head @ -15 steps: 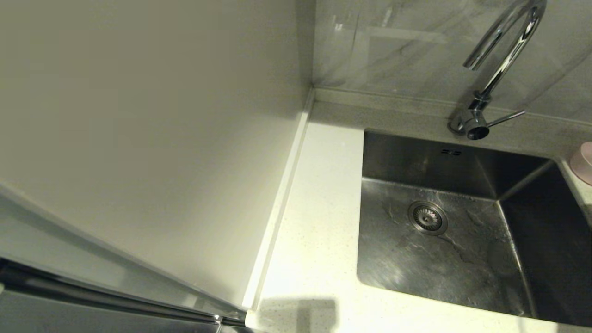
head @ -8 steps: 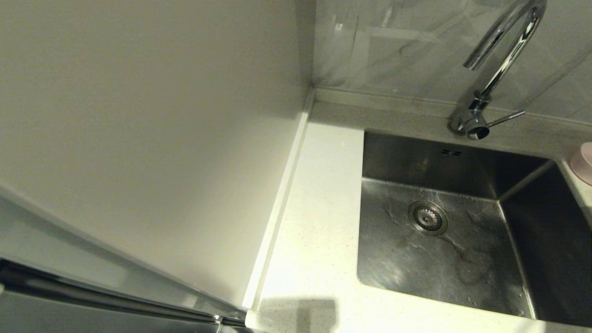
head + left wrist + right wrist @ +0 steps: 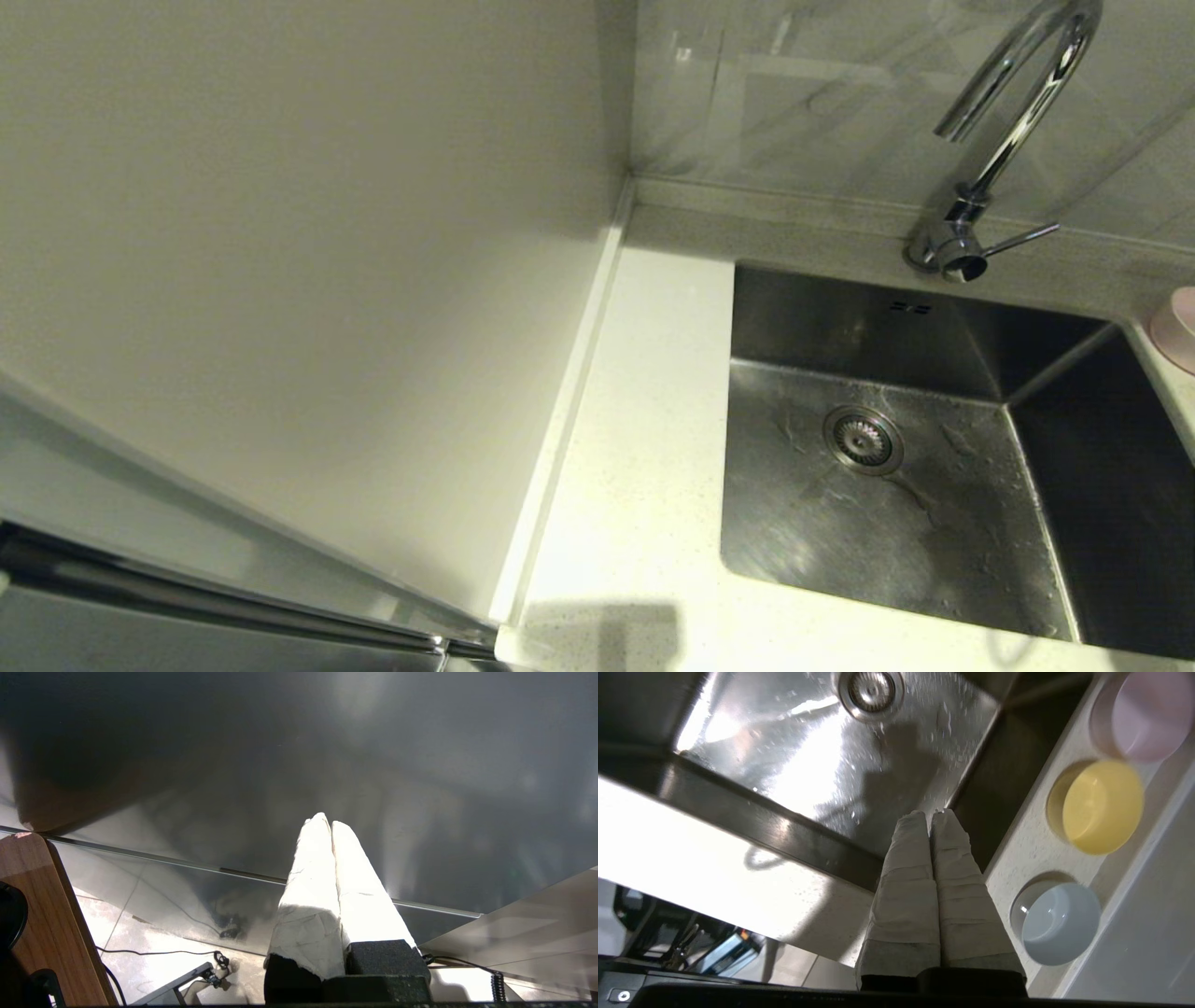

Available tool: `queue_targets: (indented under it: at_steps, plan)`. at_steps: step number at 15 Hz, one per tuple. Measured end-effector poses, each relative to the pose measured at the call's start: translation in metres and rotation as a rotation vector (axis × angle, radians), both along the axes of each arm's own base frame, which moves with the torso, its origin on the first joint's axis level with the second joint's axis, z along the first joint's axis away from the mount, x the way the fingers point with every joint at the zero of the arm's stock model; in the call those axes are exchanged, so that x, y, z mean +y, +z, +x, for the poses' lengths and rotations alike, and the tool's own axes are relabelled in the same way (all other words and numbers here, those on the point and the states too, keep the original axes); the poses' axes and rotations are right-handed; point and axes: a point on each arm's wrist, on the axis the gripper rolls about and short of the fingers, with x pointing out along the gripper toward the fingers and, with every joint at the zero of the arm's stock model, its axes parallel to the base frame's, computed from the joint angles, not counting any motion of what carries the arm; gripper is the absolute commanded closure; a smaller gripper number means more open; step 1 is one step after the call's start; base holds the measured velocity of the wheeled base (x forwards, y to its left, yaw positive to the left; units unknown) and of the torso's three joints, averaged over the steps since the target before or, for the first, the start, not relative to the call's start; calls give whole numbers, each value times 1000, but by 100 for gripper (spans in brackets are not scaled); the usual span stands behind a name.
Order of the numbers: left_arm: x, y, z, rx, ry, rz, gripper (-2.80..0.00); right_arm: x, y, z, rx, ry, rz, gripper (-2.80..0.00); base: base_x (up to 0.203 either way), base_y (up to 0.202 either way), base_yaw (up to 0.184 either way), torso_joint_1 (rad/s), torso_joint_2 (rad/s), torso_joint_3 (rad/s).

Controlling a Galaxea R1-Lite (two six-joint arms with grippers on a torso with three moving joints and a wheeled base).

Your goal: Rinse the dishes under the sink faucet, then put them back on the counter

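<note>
Pink bowl [image 3: 1178, 329] cut off at the head view's edge; both grippers' jaws together, empty.

Right gripper [image 3: 930, 812]: wrapped fingers [image 3: 909, 868] pressed together along their whole length, tips touching, nothing between them. Seen only in the right wrist view.

Left gripper [image 3: 327, 820]: parked, pale wrapped fingers [image 3: 362, 882] likewise closed tip to tip, empty. Seen only in the left wrist view.
</note>
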Motion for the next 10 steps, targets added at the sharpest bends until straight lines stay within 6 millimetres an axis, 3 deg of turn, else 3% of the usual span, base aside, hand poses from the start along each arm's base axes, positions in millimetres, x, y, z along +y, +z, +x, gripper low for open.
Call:
queue_targets:
  at_steps: [3,5,10]
  plan:
    - [0,0,0,0,0,0,0,21,0,-36,-74,48,-34,0,0,0,0,0,0,0]
    - [0,0,0,0,0,0,0,31,-15,-58,-95,58,-29,0,0,0,0,0,0,0]
    - [0,0,0,0,0,0,0,38,-89,-73,-230,40,65,0,0,0,0,0,0,0]
